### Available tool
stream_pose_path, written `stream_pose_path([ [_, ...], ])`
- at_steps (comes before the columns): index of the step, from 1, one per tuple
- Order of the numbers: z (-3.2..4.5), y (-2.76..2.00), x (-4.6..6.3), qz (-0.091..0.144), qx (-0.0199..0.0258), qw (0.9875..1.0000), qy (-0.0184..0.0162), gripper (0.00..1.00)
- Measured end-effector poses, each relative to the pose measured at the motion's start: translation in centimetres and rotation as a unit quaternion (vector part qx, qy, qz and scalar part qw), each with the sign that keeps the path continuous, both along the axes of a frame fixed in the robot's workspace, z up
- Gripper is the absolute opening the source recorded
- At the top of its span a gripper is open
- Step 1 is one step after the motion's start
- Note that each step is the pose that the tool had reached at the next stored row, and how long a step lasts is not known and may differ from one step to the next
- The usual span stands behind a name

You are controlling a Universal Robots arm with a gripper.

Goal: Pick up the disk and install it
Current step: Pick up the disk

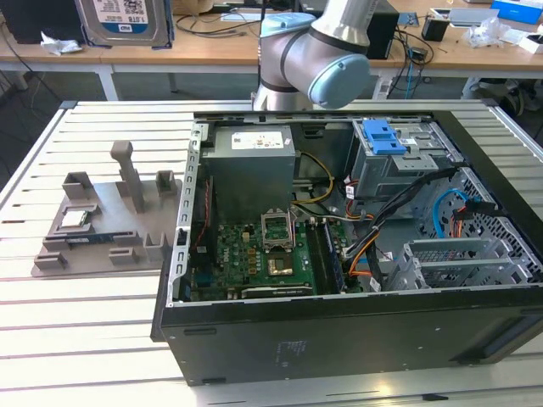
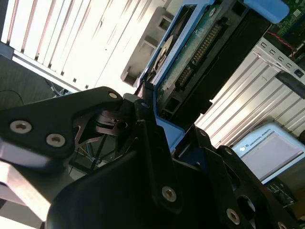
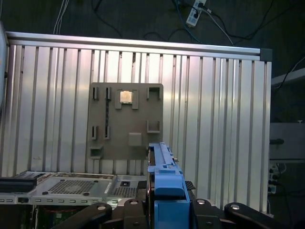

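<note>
Disk [image 2: 190, 52] is clamped edge-on between the black fingers [image 2: 145, 133] of the gripper [image 2: 159, 121]. Both wrist views show the fingers bearing on the blue carrier, not on the bare circuit board. The disk hangs raised well above the bench [image 1: 85, 322], off the grey tray [image 3: 124, 119] and not yet in the cage [image 1: 399, 165] inside the open case [image 1: 339, 339]. In the exterior view it shows at the top left edge, well apart from the cage.

Step in hand, as judged: carrying the disk across to the cage.

Recommended practice:
- Hold the clamp on the carrier frame only. The exposed board and connector face outward and should touch nothing.
- Keep the disk upright and square in the fingers. Any tilt in the grip will likely carry through to the cage opening and jam the carrier.
- Route over the case wall with clearance; the rim is a likely snag point.
- Avoid the cables [image 1: 407, 197] running just beside the cage. A caught cable could push the disk off line.
- Pass clear of the chip [image 3: 126, 97] lying on the tray.
- Move slowly enough that the disk does not slip in the grip.
</note>
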State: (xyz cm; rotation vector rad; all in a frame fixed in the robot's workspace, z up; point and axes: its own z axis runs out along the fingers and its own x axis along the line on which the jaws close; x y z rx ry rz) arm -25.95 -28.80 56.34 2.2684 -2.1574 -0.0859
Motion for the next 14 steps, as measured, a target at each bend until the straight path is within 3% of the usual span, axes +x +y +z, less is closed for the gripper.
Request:
stream_pose_path([
  [8, 0.00, -0.04, 3.2, 0.000, 0.0000, 1.0000, 0.0013, 0.37],
  [10, -0.01, -0.42, 3.8, 0.000, 0.0000, 1.0000, 0.0016, 0.37],
  [14, -0.09, -1.70, 4.8, 0.000, 0.0000, 1.0000, 0.0022, 0.37],
])
